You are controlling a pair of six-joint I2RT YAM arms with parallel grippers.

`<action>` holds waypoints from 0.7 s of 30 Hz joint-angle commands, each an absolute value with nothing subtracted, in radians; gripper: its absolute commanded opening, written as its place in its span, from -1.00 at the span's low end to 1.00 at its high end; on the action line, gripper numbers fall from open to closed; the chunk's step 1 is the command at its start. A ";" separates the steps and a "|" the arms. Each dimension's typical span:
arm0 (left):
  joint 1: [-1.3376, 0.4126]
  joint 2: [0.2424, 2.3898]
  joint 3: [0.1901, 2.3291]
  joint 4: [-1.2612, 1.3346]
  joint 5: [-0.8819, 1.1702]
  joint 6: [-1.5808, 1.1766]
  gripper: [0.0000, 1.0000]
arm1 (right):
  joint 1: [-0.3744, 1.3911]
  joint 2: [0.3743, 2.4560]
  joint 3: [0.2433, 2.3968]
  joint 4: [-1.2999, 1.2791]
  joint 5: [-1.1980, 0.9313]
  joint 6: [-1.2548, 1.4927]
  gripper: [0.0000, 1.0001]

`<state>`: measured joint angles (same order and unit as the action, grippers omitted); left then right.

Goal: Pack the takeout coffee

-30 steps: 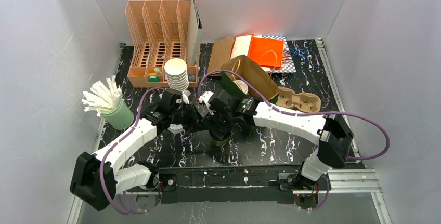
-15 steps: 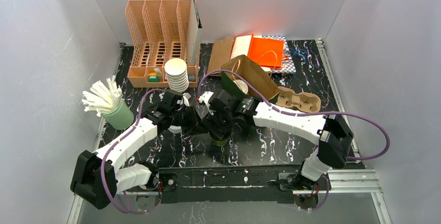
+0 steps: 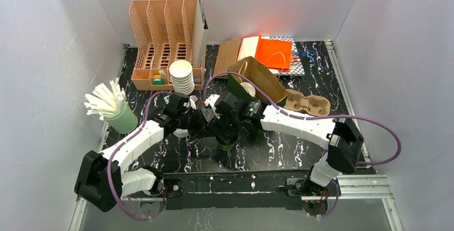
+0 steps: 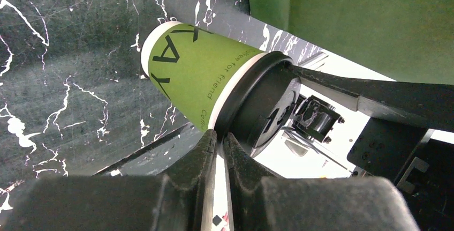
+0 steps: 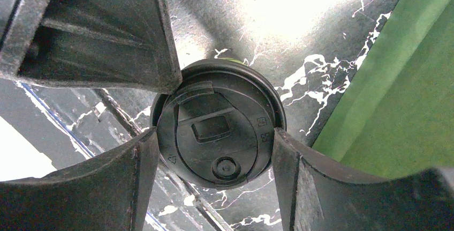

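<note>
Your left arm now reaches a touch further toward the right edge of the worktop than a second ago, its elbow by the near-left corner shifting likewise, bringing your left gripper closer against the green coffee cup.

A peach slotted organizer is set at the far left corner, with a stack of white cups close at its near side. A green cup of white straws is kept by the left edge. Along the far edge, flat orange bags are laid.
</note>
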<state>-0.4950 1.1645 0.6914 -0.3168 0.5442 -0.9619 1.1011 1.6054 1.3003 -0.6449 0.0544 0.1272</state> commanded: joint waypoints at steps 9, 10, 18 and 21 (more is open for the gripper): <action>-0.499 1.166 0.589 -0.320 0.549 -0.944 -1.00 | 1.102 1.709 1.226 -0.764 0.026 0.132 -0.02; -0.499 1.167 0.581 -0.320 0.546 -0.941 -1.00 | 1.102 1.709 1.224 -0.763 0.023 0.132 -0.02; -0.500 1.202 0.541 -0.333 0.525 -0.900 -1.00 | 1.103 1.720 1.191 -0.744 0.016 0.131 -0.02; -0.500 1.212 0.538 -0.361 0.510 -0.877 -1.00 | 1.103 1.729 1.179 -0.741 0.015 0.133 -0.02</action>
